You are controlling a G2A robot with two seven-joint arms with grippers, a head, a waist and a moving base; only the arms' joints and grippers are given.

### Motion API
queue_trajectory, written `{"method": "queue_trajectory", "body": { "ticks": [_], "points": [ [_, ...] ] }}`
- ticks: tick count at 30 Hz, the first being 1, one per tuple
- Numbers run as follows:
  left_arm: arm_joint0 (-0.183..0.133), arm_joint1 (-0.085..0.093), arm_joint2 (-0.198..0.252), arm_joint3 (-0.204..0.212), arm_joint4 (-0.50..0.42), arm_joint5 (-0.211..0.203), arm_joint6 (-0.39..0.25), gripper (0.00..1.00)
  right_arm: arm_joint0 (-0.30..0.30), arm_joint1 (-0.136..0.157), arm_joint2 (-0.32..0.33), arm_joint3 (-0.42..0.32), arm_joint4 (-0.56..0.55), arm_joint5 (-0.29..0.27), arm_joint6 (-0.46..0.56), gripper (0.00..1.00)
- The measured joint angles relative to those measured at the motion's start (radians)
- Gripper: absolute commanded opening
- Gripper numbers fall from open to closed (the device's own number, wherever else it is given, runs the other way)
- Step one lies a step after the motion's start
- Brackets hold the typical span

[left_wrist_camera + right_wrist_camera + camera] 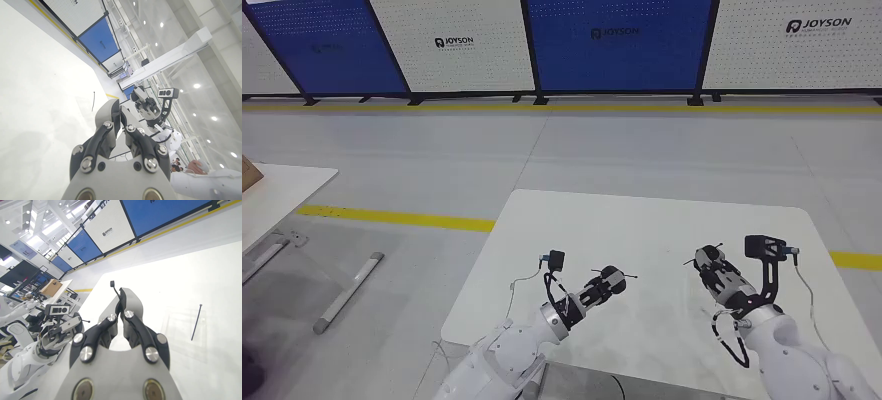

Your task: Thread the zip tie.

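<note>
**Both jaws pinched on ties, a third lies loose on the table**

Look at your right jaws: they're closed tight on the first zip tie. Its square head pokes out just past the tips, and the strap runs back down between the pads. From the top view, thin black ends stick out on either side of those jaws, so the tie crosses the grip.

Now your left jaws. They're squeezed narrow as well, pads almost touching, and they hold a second zip tie. A short black end juts out sideways from the tips.

From above, your right jaws sit at roughly 3 o'clock from your left jaws. The two are well apart over the near half of the white table. The left pair points toward about 2 o'clock, the right pair toward about 11 o'clock. The two held ties aren't touching.

There's also a loose zip tie lying flat and straight on the table. It's out beyond your left tips and off to one side of your right jaws, clear of both.
</note>
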Motion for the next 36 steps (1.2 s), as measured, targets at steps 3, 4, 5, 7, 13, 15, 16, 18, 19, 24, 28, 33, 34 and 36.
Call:
{"method": "queue_trajectory", "body": {
  "ticks": [3,4,5,7,13,15,16,18,19,24,28,33,34,36],
  "points": [
    [0.000,0.000,0.000,0.000,0.000,0.000,0.000,0.00,0.000,0.000,0.000,0.000,0.000,0.000,0.000,0.00],
    [0.000,0.000,0.000,0.000,0.000,0.000,0.000,0.00,0.000,0.000,0.000,0.000,0.000,0.000,0.000,0.00],
    [0.000,0.000,0.000,0.000,0.000,0.001,0.001,0.00,-0.002,-0.001,-0.002,0.001,0.007,-0.007,-0.001,0.00],
    [-0.008,-0.001,0.002,0.002,0.010,0.008,0.013,0.00,-0.006,-0.004,-0.003,0.014,0.058,-0.050,-0.009,0.00],
    [-0.069,-0.022,0.067,0.028,0.045,0.041,0.113,0.00,0.018,-0.016,0.003,0.103,0.282,-0.201,-0.025,0.00],
    [-0.096,-0.032,0.096,0.050,0.070,0.059,0.154,0.00,0.032,-0.019,0.001,0.130,0.328,-0.223,-0.025,0.00],
    [-0.106,-0.036,0.108,0.060,0.080,0.067,0.177,0.00,0.039,-0.020,0.000,0.139,0.332,-0.222,-0.023,0.00],
    [-0.113,-0.039,0.117,0.068,0.089,0.074,0.198,0.00,0.042,-0.020,-0.001,0.144,0.329,-0.217,-0.022,0.00],
    [-0.113,-0.039,0.117,0.068,0.089,0.074,0.197,0.00,0.042,-0.020,-0.001,0.144,0.328,-0.216,-0.022,0.00],
    [-0.112,-0.038,0.115,0.067,0.087,0.073,0.194,0.00,0.042,-0.020,0.000,0.143,0.327,-0.216,-0.022,0.00],
    [-0.112,-0.038,0.115,0.067,0.087,0.073,0.194,0.00,0.031,-0.026,-0.025,0.155,0.295,-0.208,-0.078,0.00],
    [-0.112,-0.038,0.115,0.067,0.087,0.073,0.194,0.00,0.060,-0.048,-0.135,0.189,0.186,-0.148,-0.198,0.00],
    [-0.112,-0.038,0.115,0.067,0.087,0.073,0.194,0.00,0.070,-0.051,-0.151,0.196,0.169,-0.137,-0.207,0.00],
    [-0.112,-0.038,0.116,0.067,0.087,0.073,0.194,0.00,0.086,-0.057,-0.168,0.203,0.161,-0.125,-0.211,0.00]
  ]
}}
